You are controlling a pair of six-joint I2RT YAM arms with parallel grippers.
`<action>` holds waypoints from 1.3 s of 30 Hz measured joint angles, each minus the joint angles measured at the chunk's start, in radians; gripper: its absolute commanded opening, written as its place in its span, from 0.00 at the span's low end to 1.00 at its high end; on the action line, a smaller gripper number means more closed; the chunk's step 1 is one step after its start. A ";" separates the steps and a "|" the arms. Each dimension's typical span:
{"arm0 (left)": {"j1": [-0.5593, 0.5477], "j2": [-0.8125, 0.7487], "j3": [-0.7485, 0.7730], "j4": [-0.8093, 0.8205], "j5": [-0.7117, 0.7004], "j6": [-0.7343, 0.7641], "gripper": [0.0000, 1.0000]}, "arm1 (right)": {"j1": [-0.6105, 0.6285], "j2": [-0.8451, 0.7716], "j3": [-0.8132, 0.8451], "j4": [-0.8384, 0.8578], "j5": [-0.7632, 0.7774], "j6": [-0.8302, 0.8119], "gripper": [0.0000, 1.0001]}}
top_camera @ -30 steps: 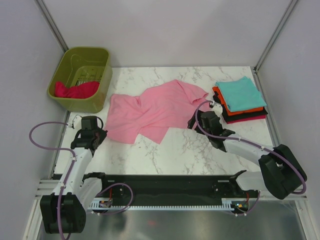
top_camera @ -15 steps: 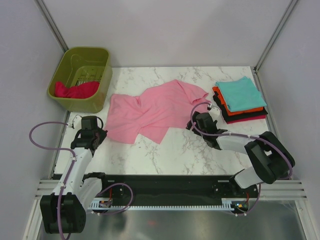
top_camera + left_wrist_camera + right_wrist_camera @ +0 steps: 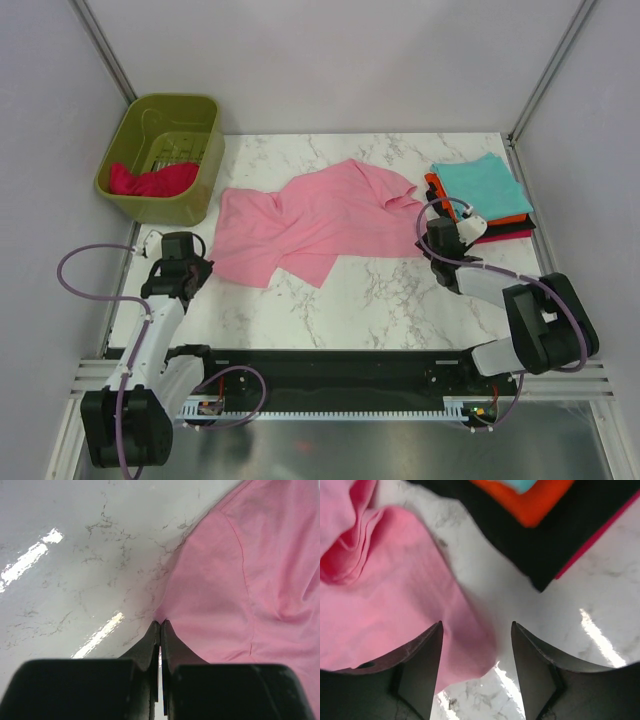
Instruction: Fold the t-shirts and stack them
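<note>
Top external: the light pink t-shirt [image 3: 310,222] lay spread and rumpled across the middle of the marble table [image 3: 380,290]. At far right sat the folded stack, teal shirt [image 3: 482,185] on top, then the orange shirt [image 3: 505,219], with black and magenta edges below. The crimson shirt [image 3: 150,181] was in the olive basket [image 3: 165,208] at far left. The left gripper [image 3: 197,268] was at the pink shirt's near-left corner. The right gripper [image 3: 435,228] was between the pink shirt's right edge and the stack.

Left wrist: the left gripper [image 3: 160,626] had its fingers pressed together, tips touching the pink hem [image 3: 240,580]. I could not tell whether any cloth was caught.

Right wrist: the right gripper [image 3: 476,645] was partly open, and the pink shirt's edge [image 3: 395,605] lay between its fingers on the table. The black shirt [image 3: 560,545], orange shirt [image 3: 535,502] and magenta shirt [image 3: 600,535] were just ahead, apart from the fingers.
</note>
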 measured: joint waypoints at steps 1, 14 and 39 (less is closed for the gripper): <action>0.002 -0.001 0.000 0.000 -0.002 0.000 0.02 | -0.011 -0.014 0.000 -0.014 0.014 -0.006 0.62; 0.004 -0.070 0.000 -0.005 -0.025 0.000 0.02 | -0.019 -0.116 0.021 -0.142 0.051 -0.075 0.64; 0.004 -0.046 0.000 -0.005 -0.022 0.000 0.02 | -0.032 -0.066 -0.018 -0.092 -0.185 0.024 0.69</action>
